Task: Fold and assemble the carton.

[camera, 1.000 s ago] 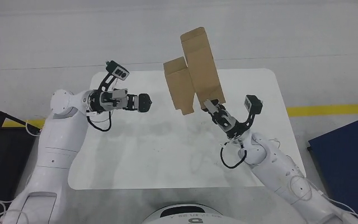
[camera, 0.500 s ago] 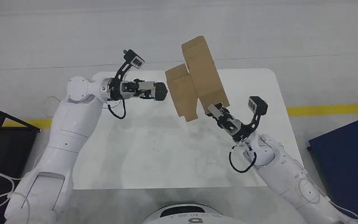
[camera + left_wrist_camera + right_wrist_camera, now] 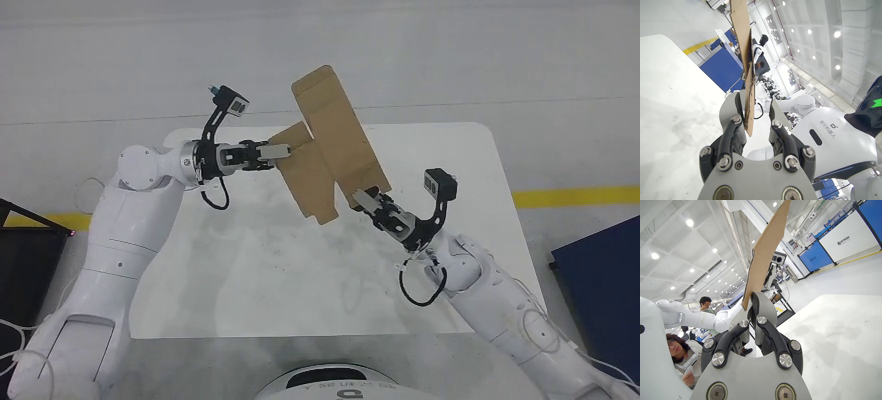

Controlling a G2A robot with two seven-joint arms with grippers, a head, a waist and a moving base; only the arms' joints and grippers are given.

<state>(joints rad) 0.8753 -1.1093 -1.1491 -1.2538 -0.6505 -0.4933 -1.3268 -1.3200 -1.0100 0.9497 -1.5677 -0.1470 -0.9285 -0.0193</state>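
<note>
- We are looking at the carton (image 3: 335, 140), a flat sheet of brown corrugated board that is not yet opened into a box. A long panel and a shorter one are lying side by side, with slits between their flaps.
- It is hanging tilted in the air above the far middle of the worktop (image 3: 250, 290), clear of the surface.
- The right end effector (image 3: 362, 198) is pinching the carton's near right corner. In the right wrist view its ribbed black pads (image 3: 754, 306) are pressing together on the frayed cardboard.
- The left end effector (image 3: 285, 152) is sitting at the carton's left edge with its fingers spread. In the left wrist view the board's rough cut edge is lying against one dark pad (image 3: 738, 107), and the other finger is standing apart from it.
- The worktop is showing as white and smooth, with rounded corners and faint grey scuffs.
</note>
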